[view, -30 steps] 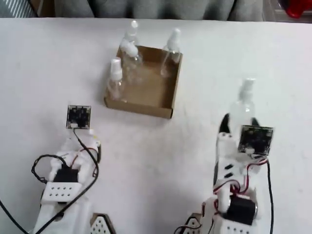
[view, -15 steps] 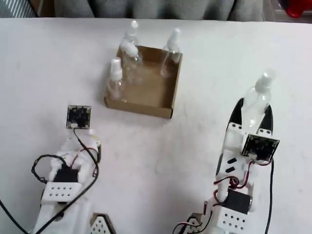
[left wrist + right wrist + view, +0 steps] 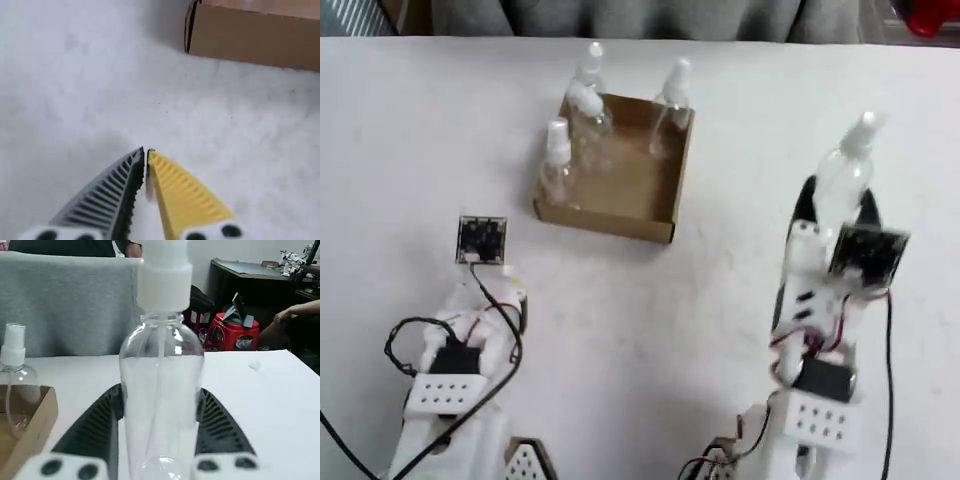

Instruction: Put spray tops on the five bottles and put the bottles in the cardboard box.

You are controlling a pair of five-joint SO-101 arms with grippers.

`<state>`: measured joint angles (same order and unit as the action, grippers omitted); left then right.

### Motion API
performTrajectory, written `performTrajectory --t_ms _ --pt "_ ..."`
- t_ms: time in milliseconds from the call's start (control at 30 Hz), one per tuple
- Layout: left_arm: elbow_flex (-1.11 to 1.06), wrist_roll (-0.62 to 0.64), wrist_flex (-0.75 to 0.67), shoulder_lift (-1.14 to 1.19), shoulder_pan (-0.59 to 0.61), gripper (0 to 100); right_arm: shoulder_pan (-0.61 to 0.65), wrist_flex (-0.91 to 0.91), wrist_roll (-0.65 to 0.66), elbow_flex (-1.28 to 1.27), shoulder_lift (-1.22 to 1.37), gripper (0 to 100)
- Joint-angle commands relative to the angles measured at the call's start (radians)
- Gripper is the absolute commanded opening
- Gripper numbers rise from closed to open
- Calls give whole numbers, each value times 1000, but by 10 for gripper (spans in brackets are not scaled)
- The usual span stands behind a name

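A clear bottle (image 3: 842,180) with a white spray top (image 3: 164,280) stands upright between the black fingers (image 3: 95,430) of my right gripper (image 3: 837,205), right of the cardboard box (image 3: 665,215). Both fingers press its sides, so the gripper is shut on the bottle (image 3: 160,365). Several more capped bottles (image 3: 557,160) stand in the box, along its far and left sides; one of these bottles (image 3: 15,370) shows past the box corner (image 3: 30,425). My left gripper (image 3: 146,152) is shut and holds nothing, low over the table with the box (image 3: 255,35) ahead of it.
The left arm (image 3: 460,350) rests near the table's front left. Bare white table lies between the arms and around the box. Behind the far table edge are a grey cloth (image 3: 65,300), a red stool (image 3: 232,332) and a person's arm (image 3: 295,315).
The right gripper moved forward around the free-standing bottle and shut on it. Bottle and gripper now sit a little farther from the front edge. The left arm has not moved.
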<state>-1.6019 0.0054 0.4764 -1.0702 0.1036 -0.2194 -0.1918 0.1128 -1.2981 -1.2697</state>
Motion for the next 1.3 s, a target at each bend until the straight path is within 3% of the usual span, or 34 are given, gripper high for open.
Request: performTrajectory --t_ms 0,233,467,800,1000,1267 --pt "44 -9 3 -8 12 20 -54 110 -9 189 239 14" --pt "44 -9 3 -8 12 20 -120 358 -6 278 585 14" --pt "38 -9 2 -8 12 20 -159 725 -8 281 934 14" --pt "-3 -9 -109 -8 10 20 -154 1205 -9 325 1365 14" --pt "-3 -9 -110 -8 5 20 -180 1256 -187 479 1592 14" --pt "-3 -9 -112 -8 2 20 -173 1256 -163 571 1721 14"
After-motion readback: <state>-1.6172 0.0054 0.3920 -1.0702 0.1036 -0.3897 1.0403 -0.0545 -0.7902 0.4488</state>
